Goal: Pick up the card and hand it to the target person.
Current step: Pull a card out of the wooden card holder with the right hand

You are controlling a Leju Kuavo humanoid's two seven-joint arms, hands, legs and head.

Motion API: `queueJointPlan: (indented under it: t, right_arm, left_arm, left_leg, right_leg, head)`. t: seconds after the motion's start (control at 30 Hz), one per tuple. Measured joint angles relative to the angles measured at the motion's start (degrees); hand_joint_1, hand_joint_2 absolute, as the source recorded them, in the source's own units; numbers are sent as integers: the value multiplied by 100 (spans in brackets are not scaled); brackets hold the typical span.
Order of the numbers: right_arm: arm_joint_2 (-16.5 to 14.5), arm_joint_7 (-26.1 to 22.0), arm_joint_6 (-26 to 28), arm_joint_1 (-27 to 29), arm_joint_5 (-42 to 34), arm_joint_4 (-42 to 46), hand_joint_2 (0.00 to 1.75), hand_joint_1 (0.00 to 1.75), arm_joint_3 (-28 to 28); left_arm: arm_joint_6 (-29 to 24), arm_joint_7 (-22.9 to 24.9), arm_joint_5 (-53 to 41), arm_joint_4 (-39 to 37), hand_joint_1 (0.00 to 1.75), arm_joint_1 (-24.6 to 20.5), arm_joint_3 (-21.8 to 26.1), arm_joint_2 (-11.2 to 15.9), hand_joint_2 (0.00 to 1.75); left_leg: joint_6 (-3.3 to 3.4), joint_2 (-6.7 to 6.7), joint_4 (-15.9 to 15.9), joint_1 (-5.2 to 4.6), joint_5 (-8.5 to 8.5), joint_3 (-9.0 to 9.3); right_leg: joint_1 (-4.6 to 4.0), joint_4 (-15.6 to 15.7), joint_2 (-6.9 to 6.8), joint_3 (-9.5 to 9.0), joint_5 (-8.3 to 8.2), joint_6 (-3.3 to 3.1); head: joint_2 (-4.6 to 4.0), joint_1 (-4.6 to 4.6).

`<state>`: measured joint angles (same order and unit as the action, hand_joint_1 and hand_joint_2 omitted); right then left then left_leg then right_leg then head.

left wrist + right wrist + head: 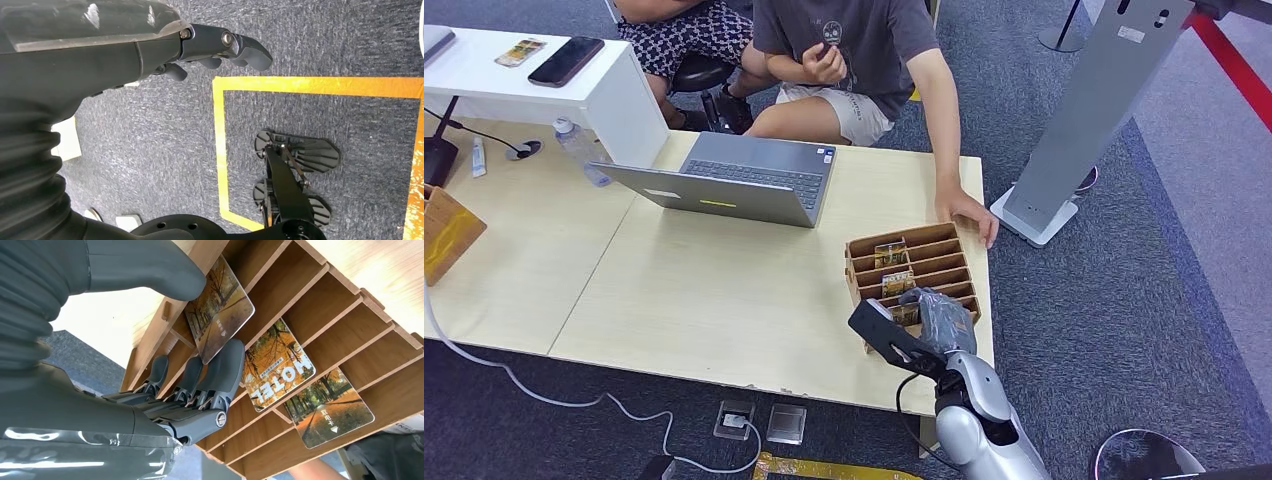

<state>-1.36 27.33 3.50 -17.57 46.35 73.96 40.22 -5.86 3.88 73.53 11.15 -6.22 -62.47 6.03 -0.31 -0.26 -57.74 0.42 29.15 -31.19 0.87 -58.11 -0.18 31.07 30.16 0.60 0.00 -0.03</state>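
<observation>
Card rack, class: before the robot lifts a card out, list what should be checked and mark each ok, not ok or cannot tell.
1. Right hand at the wooden rack: ok.
2. Nearest card between the thumb and the fingers: ok.
3. Firm grip on that card: cannot tell.
4. Other two cards clear of the fingers: ok.
5. Left hand free, hanging over the carpet: ok.
6. Person's hand rests on the table beside the rack, not held out to receive: not ok.
</observation>
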Motion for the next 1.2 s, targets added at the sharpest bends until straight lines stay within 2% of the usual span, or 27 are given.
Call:
queueJointPlan:
  t: [0.37,0.83,1.2]
  right_arm:
    - [0,-11,-17,2,9,-20,175,74,0]
    - [-6,-52,-36,8,41,-80,175,82,0]
    - [-7,-56,-36,-31,42,-115,175,115,0]
  left_arm:
    - [-2,17,0,0,0,0,0,0,175]
    - [-14,27,0,0,0,0,0,0,175]
    - [-15,27,0,0,0,0,0,0,175]
  left_leg:
    - [0,0,0,0,0,0]
    - [0,0,0,0,0,2]
    - [0,0,0,0,0,2]
  right_leg:
    - [0,0,0,0,0,0]
    - [0,0,0,-2,0,0]
    - [0,0,0,-2,0,0]
  head:
    - [0,-2]
    - [0,-1]
    - [0,-2]
